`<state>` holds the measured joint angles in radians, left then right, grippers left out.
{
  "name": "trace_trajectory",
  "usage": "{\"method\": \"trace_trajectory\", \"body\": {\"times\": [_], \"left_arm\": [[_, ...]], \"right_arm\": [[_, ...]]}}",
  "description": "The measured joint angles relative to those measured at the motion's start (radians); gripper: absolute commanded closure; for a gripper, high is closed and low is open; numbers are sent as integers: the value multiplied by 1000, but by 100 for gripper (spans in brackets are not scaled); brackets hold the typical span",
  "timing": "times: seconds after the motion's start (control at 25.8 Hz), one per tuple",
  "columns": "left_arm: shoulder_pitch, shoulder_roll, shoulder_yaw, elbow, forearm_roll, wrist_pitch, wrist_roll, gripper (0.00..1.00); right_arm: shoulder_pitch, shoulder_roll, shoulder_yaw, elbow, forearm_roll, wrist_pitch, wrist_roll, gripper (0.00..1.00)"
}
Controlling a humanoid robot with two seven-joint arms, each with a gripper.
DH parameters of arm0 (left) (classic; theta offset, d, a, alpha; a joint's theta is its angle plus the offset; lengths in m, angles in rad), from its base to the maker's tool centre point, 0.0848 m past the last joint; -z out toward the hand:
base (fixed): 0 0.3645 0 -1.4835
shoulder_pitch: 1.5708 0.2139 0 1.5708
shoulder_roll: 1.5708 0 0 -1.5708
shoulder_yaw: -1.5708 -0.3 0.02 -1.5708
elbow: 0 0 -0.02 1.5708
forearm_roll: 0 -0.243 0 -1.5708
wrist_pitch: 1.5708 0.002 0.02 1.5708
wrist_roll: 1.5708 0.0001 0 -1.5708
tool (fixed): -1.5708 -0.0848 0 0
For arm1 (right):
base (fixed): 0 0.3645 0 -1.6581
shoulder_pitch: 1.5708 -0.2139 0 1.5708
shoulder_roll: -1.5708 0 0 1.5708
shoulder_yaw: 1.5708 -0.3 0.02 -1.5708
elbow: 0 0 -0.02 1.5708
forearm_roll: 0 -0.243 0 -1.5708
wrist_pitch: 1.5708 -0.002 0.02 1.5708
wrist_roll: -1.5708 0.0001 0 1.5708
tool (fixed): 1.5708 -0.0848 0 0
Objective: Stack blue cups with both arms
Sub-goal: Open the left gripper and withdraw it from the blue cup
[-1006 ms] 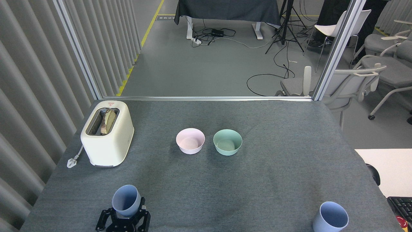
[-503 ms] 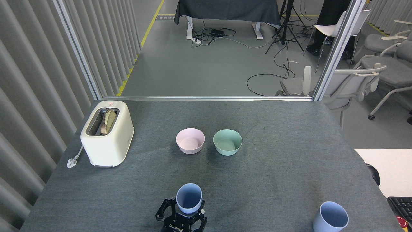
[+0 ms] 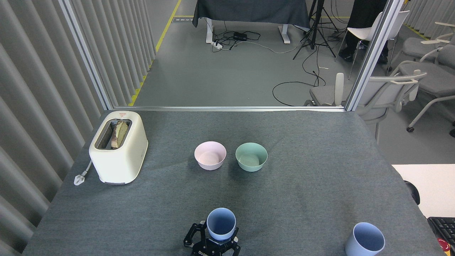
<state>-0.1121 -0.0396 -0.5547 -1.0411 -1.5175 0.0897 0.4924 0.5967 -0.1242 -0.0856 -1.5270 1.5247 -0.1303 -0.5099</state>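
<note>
One blue cup (image 3: 221, 223) stands upright near the table's front edge, a little left of centre, mouth up. My left gripper (image 3: 212, 239) is opening around it from the near side, its black fingers on either side of the cup's lower wall. The other blue cup (image 3: 365, 239) stands upright on the grey table (image 3: 320, 185) at the front right corner, untouched. My right gripper is out of view.
A pink bowl (image 3: 210, 155) and a mint-green bowl (image 3: 251, 156) sit side by side at mid-table. A cream toaster (image 3: 118, 146) with bread in its slot stands at the left, its plug (image 3: 80, 177) lying beside it. A keyboard (image 3: 442, 227) lies off the table's right edge.
My left gripper has carried its blue cup rightward along the front edge, from the far left to just left of centre. The other cup and the bowls have not moved.
</note>
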Motion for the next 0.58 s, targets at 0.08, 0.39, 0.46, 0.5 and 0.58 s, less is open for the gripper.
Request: {"method": "trace_trajectory", "body": {"times": [0.08, 0.39, 0.46, 0.5, 0.58], "left_arm": [[2, 1, 1, 1, 3, 2, 0, 0], [32, 2, 4, -4, 12, 4, 7, 0], [53, 5, 6, -12, 12, 4, 7, 0], [65, 7, 7, -19, 13, 4, 7, 0], [94, 14, 13, -34, 14, 6, 10, 0]], "right_arm": [[0, 0, 1, 1, 0, 1, -1, 0], [0, 0, 1, 2, -2, 1, 1, 0], [0, 0, 1, 3, -2, 1, 2, 0], [0, 0, 1, 3, -3, 1, 3, 0], [0, 0, 1, 4, -3, 1, 4, 0]]}}
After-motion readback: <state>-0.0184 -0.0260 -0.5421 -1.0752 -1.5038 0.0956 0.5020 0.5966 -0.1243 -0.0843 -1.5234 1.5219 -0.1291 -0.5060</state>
